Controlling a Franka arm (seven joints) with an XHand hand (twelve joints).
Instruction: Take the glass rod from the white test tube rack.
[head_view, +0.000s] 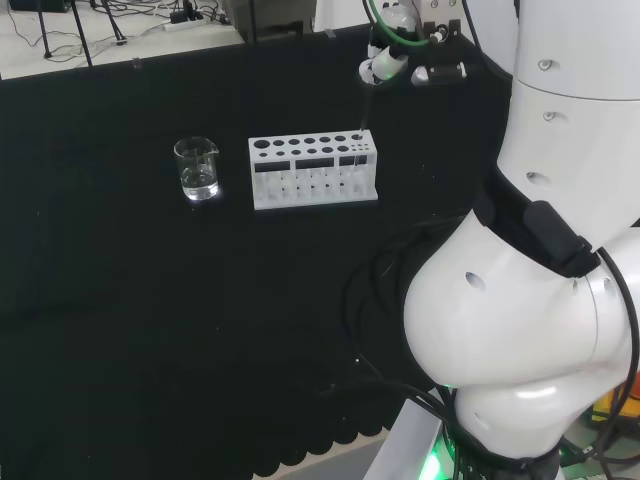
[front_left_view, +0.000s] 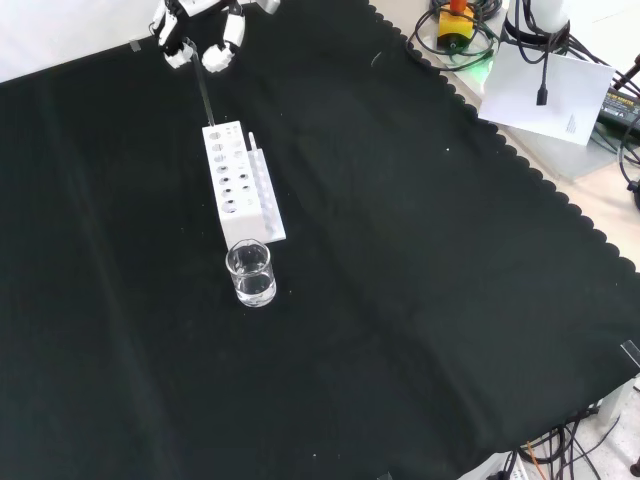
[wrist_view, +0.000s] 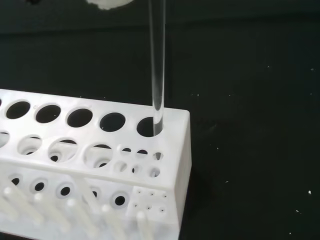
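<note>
The white test tube rack stands on the black cloth. The clear glass rod stands upright, with its lower end down inside the rack's end hole. In the head view the rod rises from the rack's right end to the hand. In the front view the hand hangs above the rack's far end, its fingers curled and pinching the rod at its top. A blurred white part of the hand is in the wrist view.
A small glass beaker with a little clear liquid stands just off the rack's other end. The arm's white links take up the right of the head view. Cables and a white sheet lie beyond the cloth's scalloped edge.
</note>
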